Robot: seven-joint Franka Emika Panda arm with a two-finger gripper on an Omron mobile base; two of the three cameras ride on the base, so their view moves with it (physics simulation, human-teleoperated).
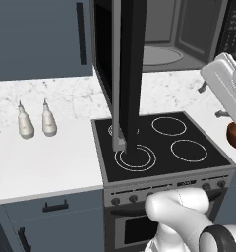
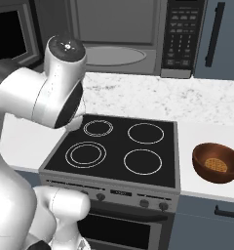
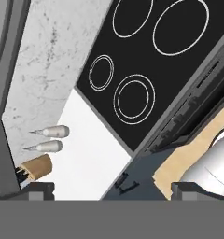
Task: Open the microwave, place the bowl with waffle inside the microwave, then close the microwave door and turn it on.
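Note:
The microwave (image 2: 114, 29) is open, showing its grey cavity and round turntable (image 1: 159, 55), with the keypad (image 2: 182, 36) on its right. The microwave door (image 1: 126, 74) swings out over the stove, edge-on toward me. On the counter right of the stove sits the brown bowl (image 2: 217, 162) with a waffle inside. In the left base view the bowl (image 1: 235, 137) is half hidden under my white hand. My gripper (image 1: 212, 101) hangs above it, open and empty, pointing left toward the cooktop. In the hand view the gripper (image 3: 113, 191) has its tips wide apart.
The black stove (image 2: 119, 146) with several burner rings lies below the microwave. Two white bottles (image 1: 36, 122) stand on the left counter beside a brown block (image 3: 34, 167). Blue-grey cabinets with black handles (image 1: 80, 32) flank the microwave.

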